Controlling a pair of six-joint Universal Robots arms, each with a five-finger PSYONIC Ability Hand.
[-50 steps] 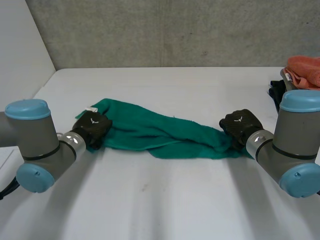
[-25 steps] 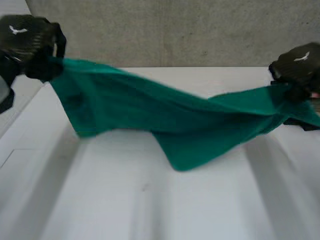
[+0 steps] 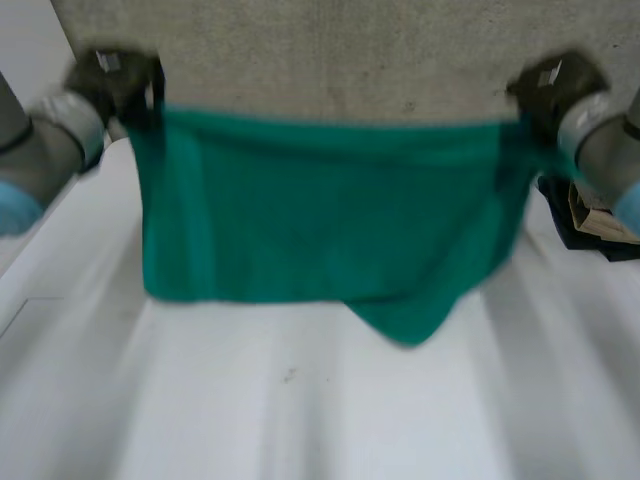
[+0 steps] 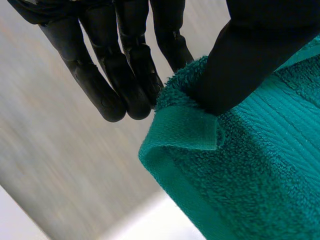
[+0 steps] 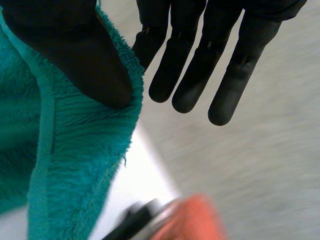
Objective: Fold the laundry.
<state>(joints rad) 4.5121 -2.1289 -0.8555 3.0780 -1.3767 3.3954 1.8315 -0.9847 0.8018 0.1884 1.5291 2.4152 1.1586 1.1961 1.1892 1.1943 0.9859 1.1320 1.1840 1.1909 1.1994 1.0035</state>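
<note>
A green towel (image 3: 320,210) hangs spread wide above the white table (image 3: 320,400), its top edge stretched level between my two hands. My left hand (image 3: 112,80) pinches the towel's top left corner; in the left wrist view the thumb (image 4: 240,60) presses the green towel corner (image 4: 190,130) against the fingers (image 4: 125,70). My right hand (image 3: 552,82) pinches the top right corner; in the right wrist view its thumb (image 5: 75,55) clamps the towel's edge (image 5: 85,150) beside the fingers (image 5: 200,65). A loose lower corner (image 3: 405,322) droops below the rest.
A dark heap of clothes (image 3: 575,215) lies at the table's right edge behind the right arm. An orange cloth (image 5: 195,220) shows past the towel in the right wrist view. A grey wall (image 3: 340,55) stands behind the table.
Both hands rose from the table with the towel, moved apart and pulled it from a bunched strip into a flat hanging sheet.
</note>
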